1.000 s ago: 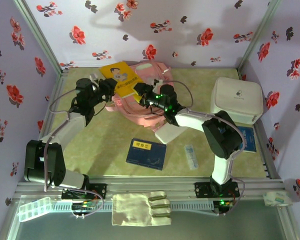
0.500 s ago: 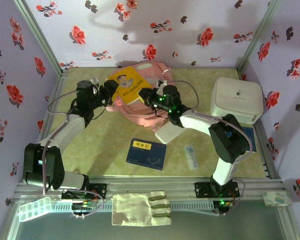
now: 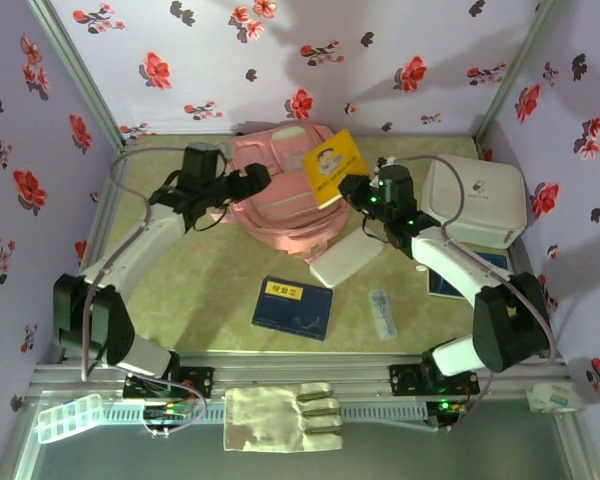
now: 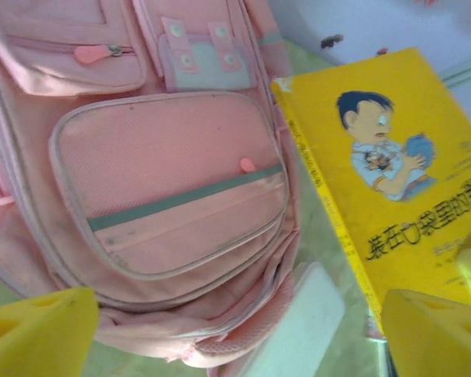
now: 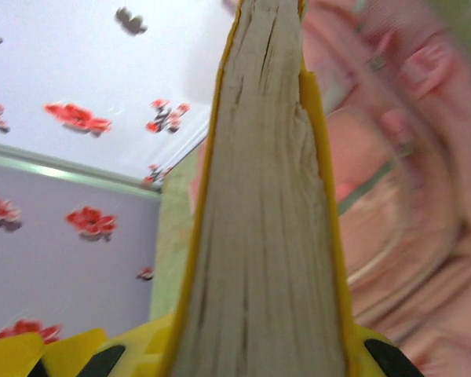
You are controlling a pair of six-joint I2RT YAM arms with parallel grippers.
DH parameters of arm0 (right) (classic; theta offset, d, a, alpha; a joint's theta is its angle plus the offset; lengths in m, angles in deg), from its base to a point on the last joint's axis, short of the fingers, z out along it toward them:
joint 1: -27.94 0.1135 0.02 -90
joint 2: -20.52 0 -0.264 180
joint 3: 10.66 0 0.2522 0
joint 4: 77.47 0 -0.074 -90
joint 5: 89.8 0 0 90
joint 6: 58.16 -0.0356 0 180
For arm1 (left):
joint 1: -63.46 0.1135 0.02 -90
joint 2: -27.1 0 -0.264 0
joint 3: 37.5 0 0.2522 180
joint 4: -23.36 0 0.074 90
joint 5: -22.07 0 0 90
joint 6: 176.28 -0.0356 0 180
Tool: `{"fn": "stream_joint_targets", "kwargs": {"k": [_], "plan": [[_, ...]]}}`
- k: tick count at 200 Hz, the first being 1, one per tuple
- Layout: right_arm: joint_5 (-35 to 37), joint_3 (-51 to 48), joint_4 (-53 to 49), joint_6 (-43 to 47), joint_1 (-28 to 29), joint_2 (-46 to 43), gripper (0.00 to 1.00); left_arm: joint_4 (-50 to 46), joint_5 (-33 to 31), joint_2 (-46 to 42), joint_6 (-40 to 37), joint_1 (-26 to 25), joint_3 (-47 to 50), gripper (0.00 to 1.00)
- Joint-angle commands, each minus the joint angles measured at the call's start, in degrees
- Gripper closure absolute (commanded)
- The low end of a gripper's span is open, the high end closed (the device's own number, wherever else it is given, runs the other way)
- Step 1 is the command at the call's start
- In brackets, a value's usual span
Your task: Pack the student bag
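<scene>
Right jaws clamp the yellow book (image 3: 332, 165), covering part of the student bag (image 3: 278, 200); left jaws stand apart.

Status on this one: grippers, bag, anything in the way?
Left gripper open over student bag. Right gripper shut on yellow book. Front pockets zipped; white case at its near edge.

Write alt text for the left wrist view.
A pink backpack lies face-up, a yellow cartoon-cover book at its right and a white case below. The camera's own yellow fingers stand wide apart in the bottom corners.
</scene>
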Motion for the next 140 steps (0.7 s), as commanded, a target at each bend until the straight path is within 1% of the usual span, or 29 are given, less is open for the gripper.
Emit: {"fn": "stream_joint_targets", "kwargs": {"k": [1,26,53,82,88,113,119,140], "plan": [[3.85,-1.23,-1.46,4.93,-2.09,-3.94,0.89,-10.55,-7.6,5.75,-13.99,-3.99,-7.21,0.0],[4.99,-3.09,-3.14,5.3,-3.85,-6.32,0.89,-16.86,-12.4,13.9,-23.43,-7.97,-15.55,0.0],[5.71,-4.45,-4.43,5.47,-4.57,-7.94,0.88,-21.31,-13.48,22.47,-31.49,-10.44,-23.08,0.0],[5.8,-5.35,-4.93,5.31,-4.83,-8.72,0.88,-27.36,-13.64,31.62,-35.78,-11.58,-31.84,0.07],[5.81,-5.46,-4.99,5.23,-4.78,-8.74,0.87,-28.79,-13.78,33.42,-37.85,-11.83,-33.91,0.09],[5.71,-5.92,-4.32,4.92,-4.83,-8.42,0.87,-32.64,-14.85,40.53,-40.14,-12.76,-41.89,0.14],[5.62,-5.93,-4.1,4.78,-4.83,-8.33,0.87,-35.03,-15.26,41.97,-40.5,-12.93,-43.76,0.16],[5.52,-6.22,-3.66,4.28,-4.81,-8.16,0.87,-37.51,-15.64,45.01,-41.7,-13.1,-47.66,0.21]]}}
